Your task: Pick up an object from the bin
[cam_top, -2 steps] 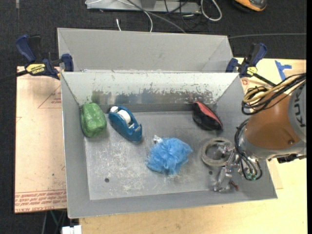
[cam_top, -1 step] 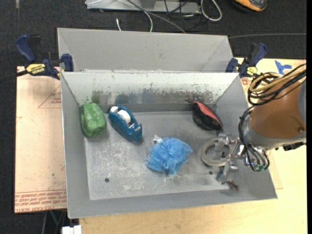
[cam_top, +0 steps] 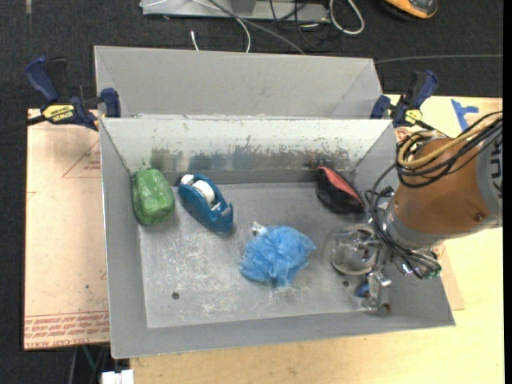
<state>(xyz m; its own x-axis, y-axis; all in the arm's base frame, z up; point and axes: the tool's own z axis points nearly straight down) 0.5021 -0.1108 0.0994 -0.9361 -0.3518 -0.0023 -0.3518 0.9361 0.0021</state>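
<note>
My gripper (cam_top: 374,291) is low in the bin's front right corner, near the front wall. A clear, roundish plastic thing (cam_top: 347,254) lies just to its upper left, close beside it. A fluffy blue bath puff (cam_top: 276,254) rests on the floor in the middle of the bin, well left of the gripper. A red and black object (cam_top: 338,190) lies against the back wall on the right, behind the gripper.
A blue tape dispenser (cam_top: 206,202) and a green spongy lump (cam_top: 152,197) sit at the back left. The arm's orange cover and cables hang over the bin's right wall. Bare floor stretches along the front left.
</note>
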